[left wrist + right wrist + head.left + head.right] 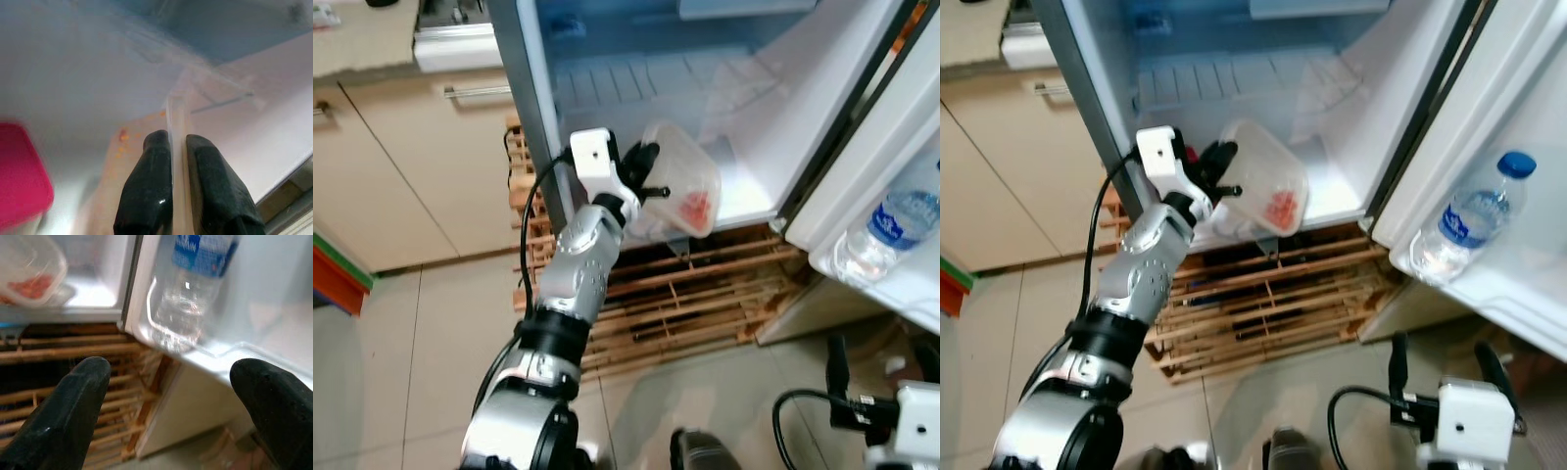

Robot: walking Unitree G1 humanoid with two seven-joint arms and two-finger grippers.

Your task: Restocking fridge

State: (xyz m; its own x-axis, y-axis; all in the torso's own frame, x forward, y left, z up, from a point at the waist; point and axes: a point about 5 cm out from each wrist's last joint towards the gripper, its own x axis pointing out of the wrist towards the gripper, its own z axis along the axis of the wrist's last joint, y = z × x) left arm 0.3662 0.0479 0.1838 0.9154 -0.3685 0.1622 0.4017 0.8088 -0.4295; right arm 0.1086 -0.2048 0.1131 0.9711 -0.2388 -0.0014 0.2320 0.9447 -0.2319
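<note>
Clear plastic food container [683, 181] with red pieces inside, tilted and held at the front edge of the open fridge [636, 78] floor. Pinched by its rim in the left gripper [651, 176], both black fingers [146, 191] pressed close on the thin clear wall, as seen in the left wrist view. Silver left arm [573, 264] reaching up from the lower left to the fridge mouth. Blurred pink-red patch [22, 171] beside the container in that wrist view, too smeared to name.

White fridge interior lit bluish, ribbed back wall, door [1518, 166] swung open on the robot's right. Water bottle [1474, 215] with blue cap and blue label standing tilted in the door shelf, well apart from the container.

Wooden slatted pallet [705, 294] under the fridge, on a pale tiled floor [411, 352]. Beige cabinets [401, 166] to the left.

Right gripper [176, 411] low near the floor, fingers spread wide and holding nothing, pointed toward the door shelf and bottle.
</note>
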